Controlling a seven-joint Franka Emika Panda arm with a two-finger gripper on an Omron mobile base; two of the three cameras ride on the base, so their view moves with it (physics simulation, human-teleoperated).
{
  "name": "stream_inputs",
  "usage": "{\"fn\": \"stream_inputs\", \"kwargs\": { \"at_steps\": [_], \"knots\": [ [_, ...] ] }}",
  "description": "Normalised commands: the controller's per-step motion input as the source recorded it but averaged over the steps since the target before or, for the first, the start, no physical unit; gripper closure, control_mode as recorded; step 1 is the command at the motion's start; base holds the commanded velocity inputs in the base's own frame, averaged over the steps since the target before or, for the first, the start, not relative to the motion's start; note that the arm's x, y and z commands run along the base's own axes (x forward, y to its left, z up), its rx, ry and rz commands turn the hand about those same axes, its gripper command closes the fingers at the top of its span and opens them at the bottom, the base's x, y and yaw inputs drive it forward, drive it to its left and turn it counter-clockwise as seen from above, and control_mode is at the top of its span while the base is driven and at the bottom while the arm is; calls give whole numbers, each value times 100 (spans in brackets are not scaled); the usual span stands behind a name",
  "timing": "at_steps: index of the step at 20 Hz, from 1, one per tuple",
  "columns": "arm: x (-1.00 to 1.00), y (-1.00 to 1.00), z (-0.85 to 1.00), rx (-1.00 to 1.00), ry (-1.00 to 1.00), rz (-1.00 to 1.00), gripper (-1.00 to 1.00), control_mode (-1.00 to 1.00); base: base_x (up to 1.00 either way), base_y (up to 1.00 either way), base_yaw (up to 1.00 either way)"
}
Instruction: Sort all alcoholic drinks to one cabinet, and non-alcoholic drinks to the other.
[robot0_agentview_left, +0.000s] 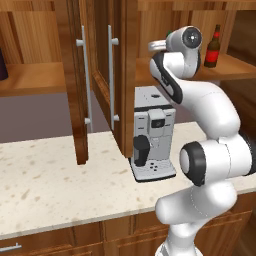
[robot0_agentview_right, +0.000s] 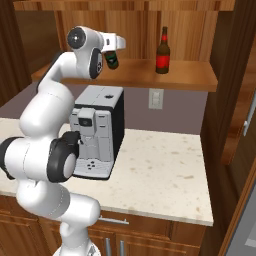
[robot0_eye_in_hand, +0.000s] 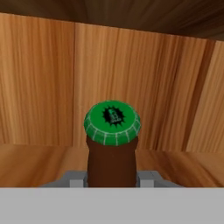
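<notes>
My gripper (robot0_eye_in_hand: 112, 178) is shut on the neck of a dark brown beer bottle (robot0_eye_in_hand: 112, 159) with a green cap (robot0_eye_in_hand: 113, 122); grey finger pads (robot0_eye_in_hand: 75, 179) press it from both sides. From the right base view the gripper (robot0_agentview_right: 111, 52) holds this bottle (robot0_agentview_right: 112, 61) just above the left part of the open right cabinet's shelf (robot0_agentview_right: 135, 75). A second brown beer bottle (robot0_agentview_right: 162, 51) with a red label stands upright on the same shelf, to the right, and also shows as the bottle (robot0_agentview_left: 212, 48). At the picture's left edge, a dark purple bottle (robot0_agentview_left: 2, 65) stands on the left cabinet's shelf.
A grey coffee machine (robot0_agentview_left: 152, 135) stands on the speckled counter (robot0_agentview_left: 55, 175) under the right cabinet. Two open cabinet doors (robot0_agentview_left: 95, 75) jut out between the two shelves. Another open door (robot0_agentview_right: 240, 90) stands at the right.
</notes>
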Motion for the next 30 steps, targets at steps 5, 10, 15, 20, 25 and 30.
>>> {"fn": "stream_inputs", "kwargs": {
  "at_steps": [5, 10, 15, 20, 25, 30],
  "knots": [
    [10, 0, -1, 0, 3, 0, 100, -100, 0, 0, 0],
    [10, 0, -2, 0, 2, -1, 100, -100, 0, 0, 0],
    [9, 0, -9, 1, 0, 0, -100, -100, 0, 0, 0],
    [9, 0, -8, 0, 0, -1, -100, -100, 0, 0, 0],
    [11, -1, -5, 0, 0, 0, -100, -100, 0, 0, 0],
    [17, -3, -1, 0, 0, 0, -100, -100, 0, 0, 0]
  ]
}}
